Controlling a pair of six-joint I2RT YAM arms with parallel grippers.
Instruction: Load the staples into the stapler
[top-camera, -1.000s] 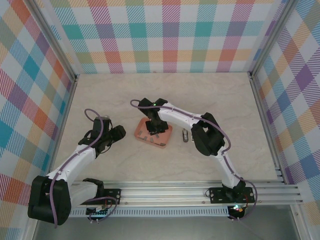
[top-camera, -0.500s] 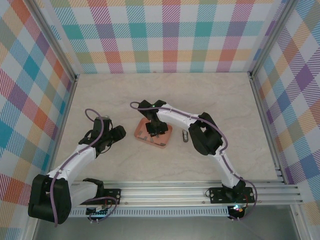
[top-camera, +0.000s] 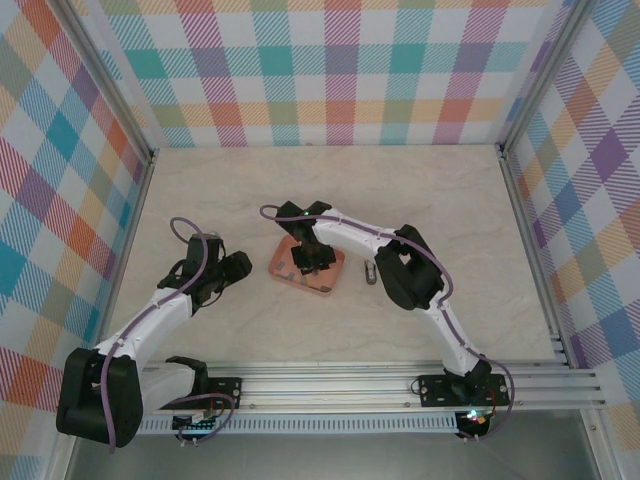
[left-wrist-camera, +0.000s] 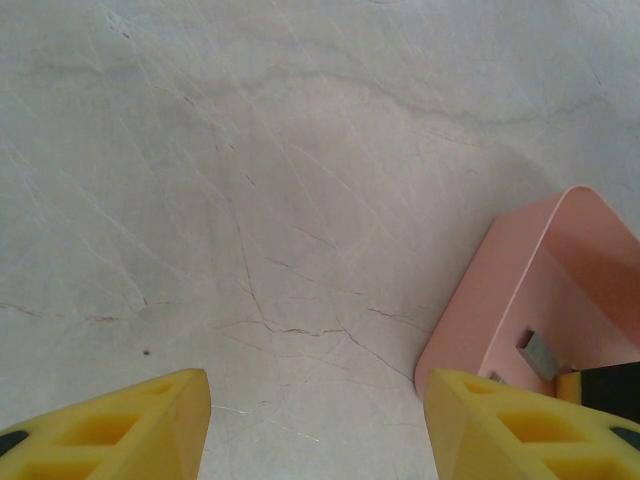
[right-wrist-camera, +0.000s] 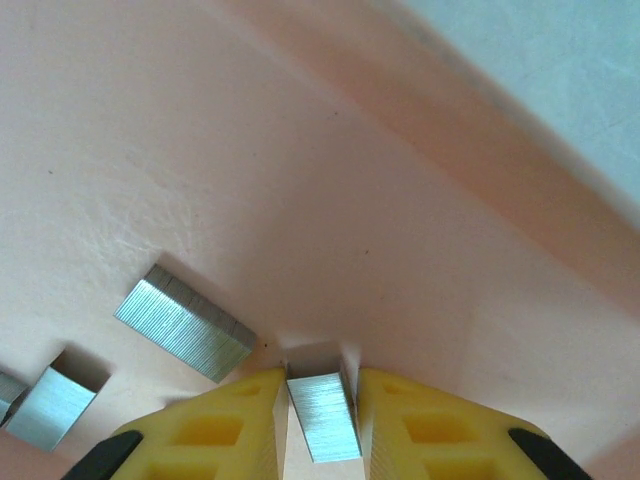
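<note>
A salmon-pink tray (top-camera: 322, 284) lies mid-table with several small grey staples strips inside. My right gripper (right-wrist-camera: 318, 385) reaches down into it, its yellow fingers part open around one short strip of staples (right-wrist-camera: 322, 415) standing on the tray floor. Two more strips (right-wrist-camera: 183, 322) (right-wrist-camera: 48, 405) lie loose to its left. From above, the right gripper (top-camera: 310, 258) is over the tray's middle. The stapler (top-camera: 371, 271), small and dark, lies on the table just right of the tray. My left gripper (left-wrist-camera: 318, 400) hangs open over bare table, left of the tray's corner (left-wrist-camera: 520, 290); from above, that gripper (top-camera: 238, 266) holds nothing.
Checked walls stand on three sides of the marble-patterned table (top-camera: 430, 200). An aluminium rail (top-camera: 400, 385) runs along the near edge. Open tabletop lies behind and to the right of the tray.
The right arm has come down slightly over the tray, and its jaws have closed a little around the staple strip. The left arm has stayed still.
</note>
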